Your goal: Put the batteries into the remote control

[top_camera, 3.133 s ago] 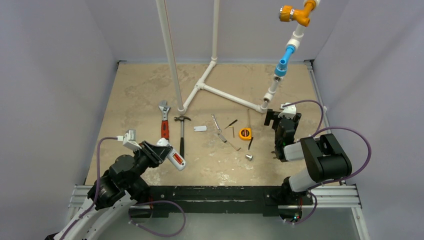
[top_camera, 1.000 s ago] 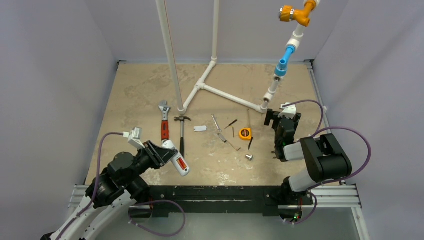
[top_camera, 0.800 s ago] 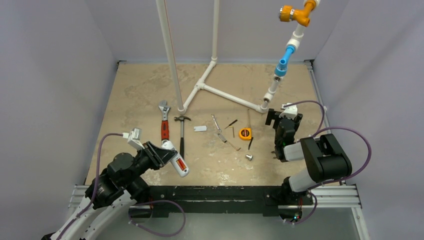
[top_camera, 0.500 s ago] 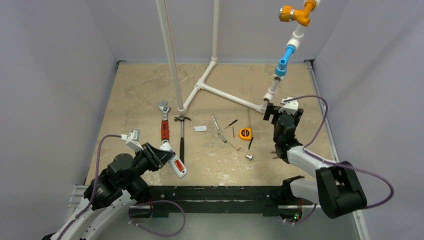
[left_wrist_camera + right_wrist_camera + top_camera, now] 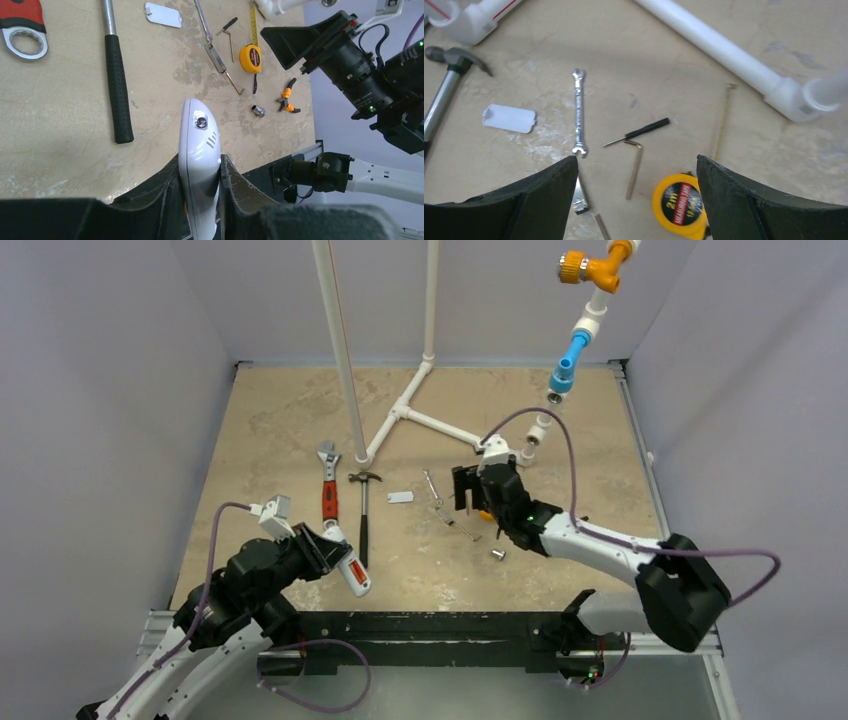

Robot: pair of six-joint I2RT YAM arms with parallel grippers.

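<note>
The tan table carries a red-handled wrench, hammer, white cover, tape measure and socket.

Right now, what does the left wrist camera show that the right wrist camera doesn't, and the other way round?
Only the left wrist view: the remote control pinched in the left gripper, a small silver socket, orange-handled pliers and the hammer's black handle. Only the right wrist view: the hammer's head. Both: the white cover plate, the slim spanner, the hex key, the black screwdriver and the yellow tape measure.
</note>
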